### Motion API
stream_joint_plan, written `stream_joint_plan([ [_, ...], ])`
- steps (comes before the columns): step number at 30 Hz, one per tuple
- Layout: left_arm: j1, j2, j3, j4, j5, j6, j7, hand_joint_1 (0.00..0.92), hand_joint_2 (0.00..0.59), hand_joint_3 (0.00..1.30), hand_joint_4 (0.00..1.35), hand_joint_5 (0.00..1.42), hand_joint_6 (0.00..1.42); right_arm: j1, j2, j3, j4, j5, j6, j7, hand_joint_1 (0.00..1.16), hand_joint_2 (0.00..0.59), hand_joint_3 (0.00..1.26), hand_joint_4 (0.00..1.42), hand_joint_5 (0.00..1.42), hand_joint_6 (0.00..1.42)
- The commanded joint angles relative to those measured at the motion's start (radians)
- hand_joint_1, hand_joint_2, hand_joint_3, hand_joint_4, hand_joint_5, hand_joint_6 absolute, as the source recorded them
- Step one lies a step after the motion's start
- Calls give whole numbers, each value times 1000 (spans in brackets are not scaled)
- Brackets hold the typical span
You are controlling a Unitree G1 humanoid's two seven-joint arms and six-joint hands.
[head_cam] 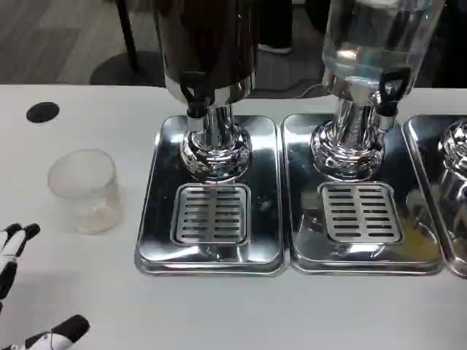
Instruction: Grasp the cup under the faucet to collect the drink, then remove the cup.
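We see the clear cup (84, 189) standing upright on the white table (328, 313), left of the dark dispenser's tray (149, 240), not under its faucet (195, 93). Our left hand (22, 288) hovers near, fingers spread, holding nothing. No writing is readable.

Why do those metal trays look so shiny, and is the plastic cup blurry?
In the head view, overhead light glares off the chrome drip trays and dispenser bases, mirroring their surroundings; the clear cup looks soft and hazy, low in contrast against the white table, with little shadow.
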Motion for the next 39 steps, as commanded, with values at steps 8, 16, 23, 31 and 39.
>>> stream_joint_plan([
  [8, 40, 0, 10, -18, 27, -21, 31, 0, 75, 75, 0, 0, 0, 19, -38, 17, -6, -67, -12, -3, 527, 586, 390, 248, 159, 123],
  [16, 24, 5, 7, 12, 21, -26, 33, 0, 75, 75, 0, 0, 0, 6, -43, 34, 11, -106, 0, -11, 526, 586, 387, 230, 145, 118],
  [23, 0, -1, -9, 26, 26, -15, 27, 0, 75, 75, 0, 0, 0, -3, -53, 37, 28, -113, -1, -11, 526, 586, 387, 230, 145, 118],
  [31, -23, 8, -18, 59, 18, -15, 23, 0, 75, 75, 0, 0, 0, -16, -66, 81, 35, -183, 26, -9, 529, 586, 387, 230, 145, 118],
  [39, -35, 8, -26, 71, 19, -17, 23, 0, 75, 75, 0, 0, 0, -19, -82, 108, 22, -229, 74, 0, 546, 586, 386, 230, 144, 118],
])
